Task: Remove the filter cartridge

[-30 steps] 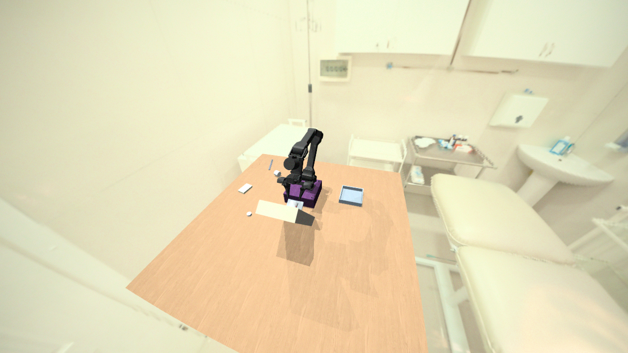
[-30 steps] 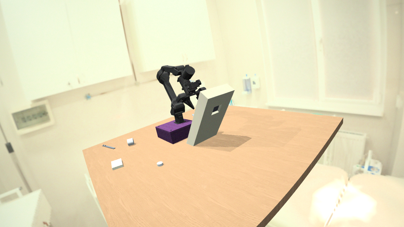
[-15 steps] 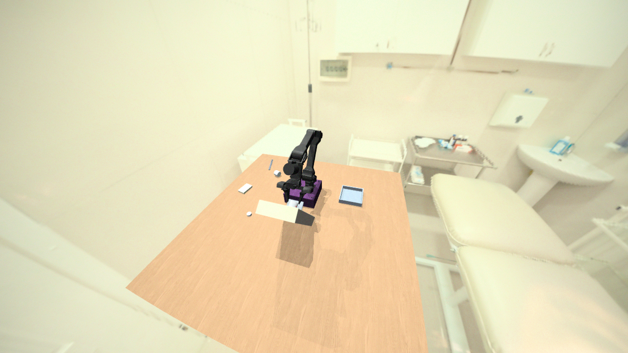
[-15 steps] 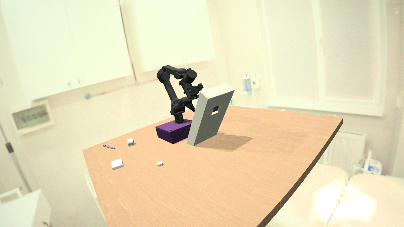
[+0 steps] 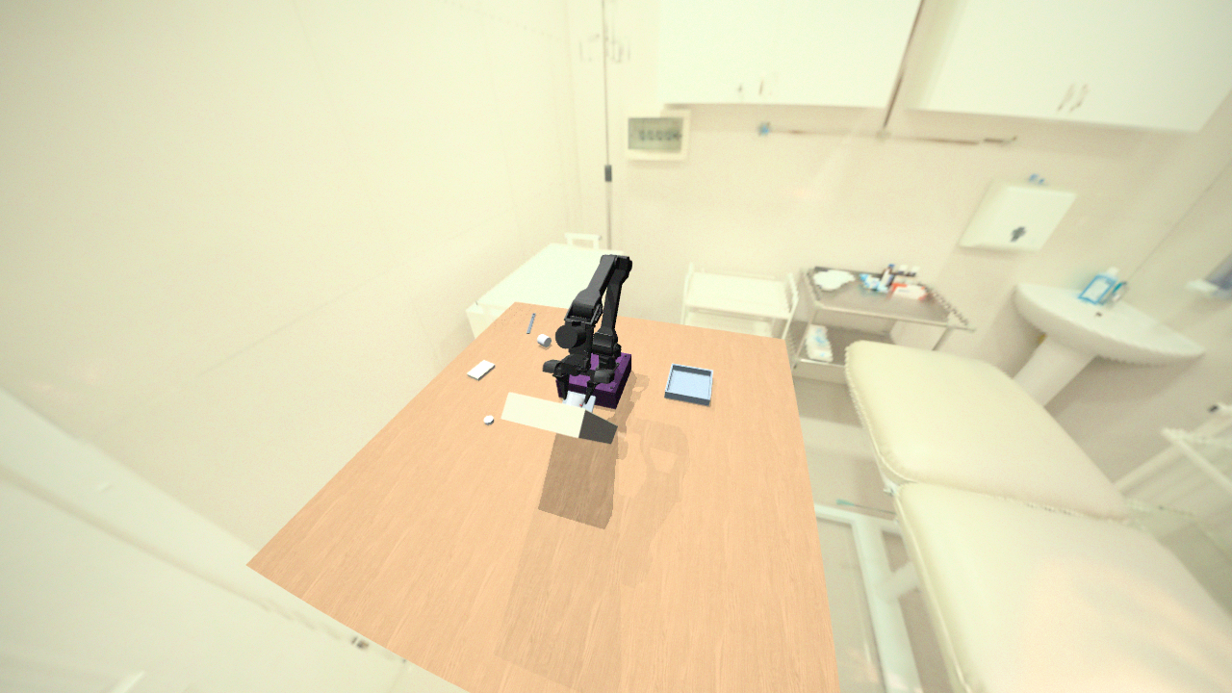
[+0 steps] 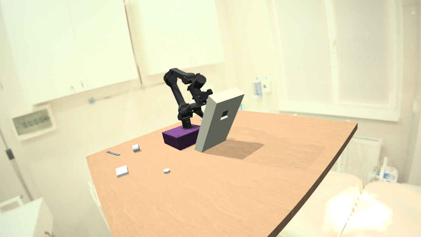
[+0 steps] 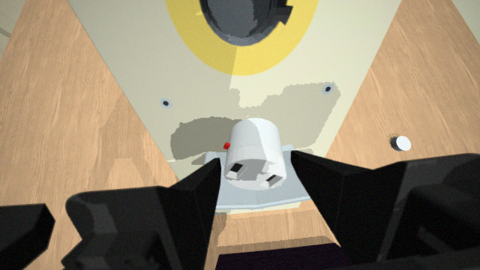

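Observation:
The white round cartridge [image 7: 255,136] is out of the panel's hole. It rests on a pale blue ledge [image 7: 259,200] low on the panel's front, its two-slotted face towards the wrist camera and a red tab at its side. My gripper [image 7: 255,159] [image 5: 577,395] is open, with one finger on each side of the cartridge and a gap visible on both sides in the wrist view. The leaning service panel [image 5: 542,414] [image 6: 216,129] [image 7: 127,56] has an empty dark socket [image 7: 240,19] in a yellow ring. The blue tray [image 5: 687,398] stands apart on the table and is empty.
The purple base block [image 5: 613,393] [image 6: 179,142] is close to the panel. A white cylinder [image 5: 543,340] [image 6: 135,147], a white block [image 5: 480,370] [image 6: 121,171], a small disc [image 5: 488,420] [image 6: 166,171] [image 7: 403,143] and a grey strip [image 5: 530,322] [image 6: 113,153] lie on the table.

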Controlling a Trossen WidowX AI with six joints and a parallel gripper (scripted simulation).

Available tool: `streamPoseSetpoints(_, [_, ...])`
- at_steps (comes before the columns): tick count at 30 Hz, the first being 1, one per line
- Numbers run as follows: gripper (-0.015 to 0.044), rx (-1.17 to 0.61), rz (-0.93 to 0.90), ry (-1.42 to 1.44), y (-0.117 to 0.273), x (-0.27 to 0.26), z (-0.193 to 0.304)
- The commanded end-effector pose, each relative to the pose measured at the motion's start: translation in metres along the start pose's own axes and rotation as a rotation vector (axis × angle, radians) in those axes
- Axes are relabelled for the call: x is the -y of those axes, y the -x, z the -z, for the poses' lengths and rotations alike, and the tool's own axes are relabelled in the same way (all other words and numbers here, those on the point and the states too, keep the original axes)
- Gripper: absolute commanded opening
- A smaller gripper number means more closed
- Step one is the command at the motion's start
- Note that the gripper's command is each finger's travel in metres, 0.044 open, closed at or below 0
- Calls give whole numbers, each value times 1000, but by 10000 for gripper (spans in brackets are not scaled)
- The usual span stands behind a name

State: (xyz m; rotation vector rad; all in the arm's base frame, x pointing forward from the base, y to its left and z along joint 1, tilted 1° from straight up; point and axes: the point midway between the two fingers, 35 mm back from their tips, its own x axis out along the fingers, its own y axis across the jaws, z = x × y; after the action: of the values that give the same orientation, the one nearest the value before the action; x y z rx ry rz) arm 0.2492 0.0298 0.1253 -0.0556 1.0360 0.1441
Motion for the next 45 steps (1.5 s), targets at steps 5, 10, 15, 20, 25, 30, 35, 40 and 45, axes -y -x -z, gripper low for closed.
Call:
streamPoseSetpoints(5, [231,1,0,0,0,0,0])
streamPoseSetpoints(10, [198,1,0,0,0,0,0])
streamPoseSetpoints(15, [67,1,-1,0,1,0,-2])
streamPoseSetpoints(20, [0,2,-5,1,8,-1,-18])
streamPoseSetpoints(25, [0,2,-7,1,14,-1,-24])
streamPoseSetpoints(30, [0,1,-7,1,39,-1,-29])
streamPoseSetpoints(35, [0,0,-7,1,66,-1,-31])
streamPoseSetpoints(40, [0,-1,-7,1,94,-1,-30])
streamPoseSetpoints(45, [0,-3,-7,1,102,-3,-30])
